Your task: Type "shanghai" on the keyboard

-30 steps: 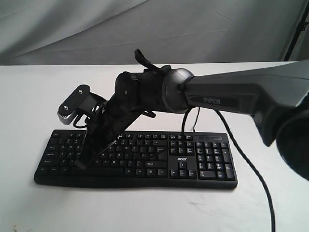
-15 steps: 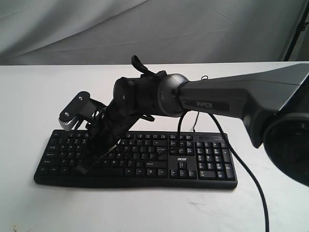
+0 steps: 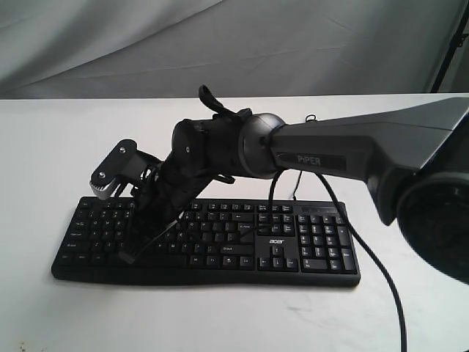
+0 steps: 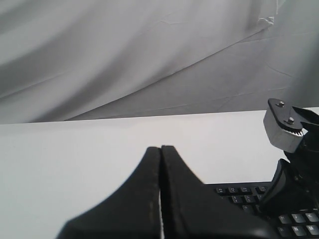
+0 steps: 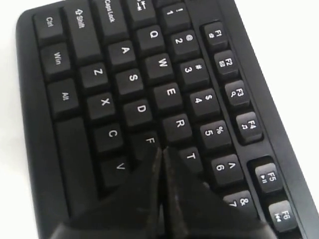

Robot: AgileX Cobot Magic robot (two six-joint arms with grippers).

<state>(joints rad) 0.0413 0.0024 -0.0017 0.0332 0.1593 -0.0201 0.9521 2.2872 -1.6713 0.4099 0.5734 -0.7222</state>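
Observation:
The black keyboard [image 3: 293,242] lies flat on the white table, its acer logo near the arrow keys. My right gripper [image 3: 128,255] reaches across to the keyboard's left half, fingers shut and angled down onto the letter keys. In the right wrist view the keyboard [image 5: 124,74] fills the frame and the right gripper [image 5: 162,150] has its tip between the F and T legends; the key beneath is hidden. My left gripper [image 4: 160,148] is shut on nothing, above bare table beside the keyboard's corner [image 4: 244,191]. The left gripper does not show in the exterior view.
A thin black cable [image 3: 381,271] runs from the right arm over the keyboard and off the table's front right. The right arm's wrist camera bracket [image 4: 285,130] sits close by in the left wrist view. Grey cloth [image 3: 110,44] hangs behind the table.
The right arm lowered a little over the keyboard's left half during the first half second, then stayed nearly still. Its fingers stayed shut.

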